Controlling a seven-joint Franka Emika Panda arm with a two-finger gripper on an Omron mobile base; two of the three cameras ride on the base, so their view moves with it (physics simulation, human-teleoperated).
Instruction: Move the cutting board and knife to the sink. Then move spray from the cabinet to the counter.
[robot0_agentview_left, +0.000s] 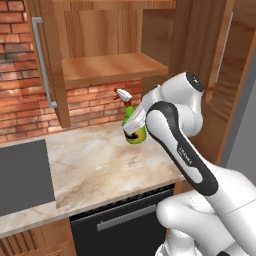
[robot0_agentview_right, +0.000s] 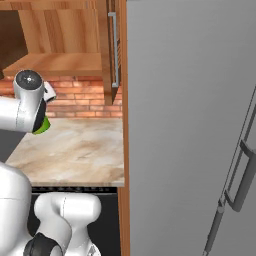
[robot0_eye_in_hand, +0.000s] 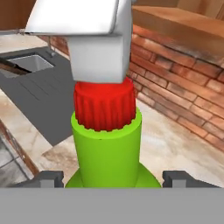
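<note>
spray (robot0_agentview_left: 134, 121) is out of the cabinet (robot0_agentview_left: 107, 65) and just above the counter (robot0_agentview_left: 100, 165), bracketed by the gripper (robot0_eye_in_hand: 111, 177) with jaws wide, hold unconfirmed; setting it down remains, and the cutting board's arrival at the sink (robot0_eye_in_hand: 33, 63) cannot be verified.
</note>
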